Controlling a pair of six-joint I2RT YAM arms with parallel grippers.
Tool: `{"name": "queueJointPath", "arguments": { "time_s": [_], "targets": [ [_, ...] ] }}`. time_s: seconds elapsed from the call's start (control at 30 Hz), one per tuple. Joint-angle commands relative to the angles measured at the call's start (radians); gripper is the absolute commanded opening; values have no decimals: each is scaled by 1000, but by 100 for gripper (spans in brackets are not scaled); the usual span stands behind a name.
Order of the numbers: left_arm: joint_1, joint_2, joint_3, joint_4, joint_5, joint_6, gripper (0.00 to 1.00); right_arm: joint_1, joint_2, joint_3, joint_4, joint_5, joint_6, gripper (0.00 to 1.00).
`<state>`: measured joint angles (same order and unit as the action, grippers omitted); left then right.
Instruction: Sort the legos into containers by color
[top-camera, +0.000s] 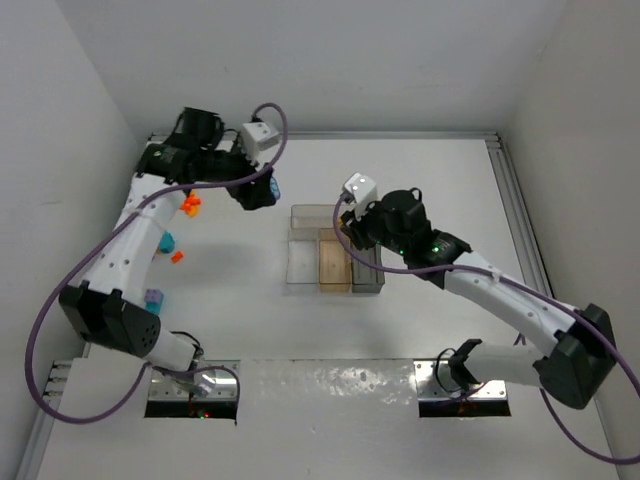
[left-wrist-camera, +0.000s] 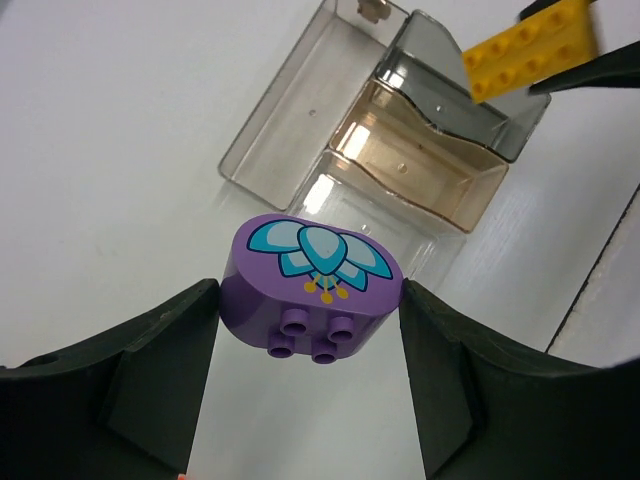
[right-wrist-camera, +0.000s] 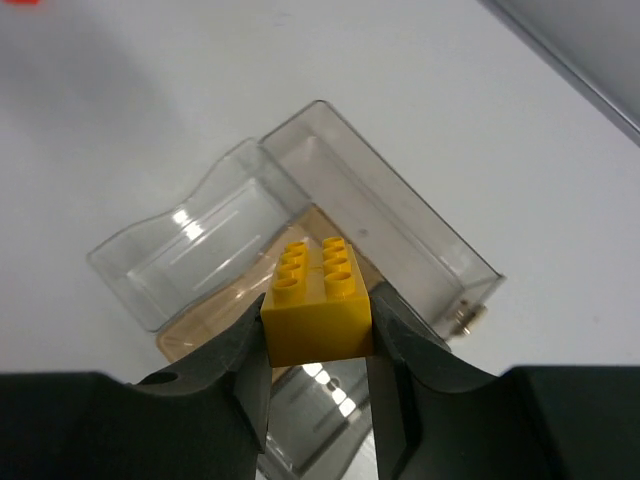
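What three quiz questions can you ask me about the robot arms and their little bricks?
1. True or false: the left arm's fingers are empty.
2. Pick one: what colour is the brick pinched in the right arm's fingers? A orange, B yellow, C teal.
3. Fill the gap: that brick hangs over the clear ___.

Key
1. False: they grip a purple brick with a blue flower on it.
2. B.
3. tray.
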<state>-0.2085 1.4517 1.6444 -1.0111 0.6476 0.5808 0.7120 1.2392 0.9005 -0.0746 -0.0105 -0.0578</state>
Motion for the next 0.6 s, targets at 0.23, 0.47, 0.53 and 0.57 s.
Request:
{"name": "queueJointPath", "arguments": {
  "time_s": [0.23,0.47,0.53,0.57],
  "targets": [
    [-256,395,129,193,-299,-265,0,-11,-243,-135,-122,308,222,0],
    [-264,484,92,293,-341,-325,20,-11,-314,-164,-142,307,245,0],
    [-270,487,52,340,-351,-334,26,-11,-311,-160,-146,316,245,0],
    [-269,492,42,370,-359,-335,33,-11,-310,-158,-143,308,243,0]
  ]
}}
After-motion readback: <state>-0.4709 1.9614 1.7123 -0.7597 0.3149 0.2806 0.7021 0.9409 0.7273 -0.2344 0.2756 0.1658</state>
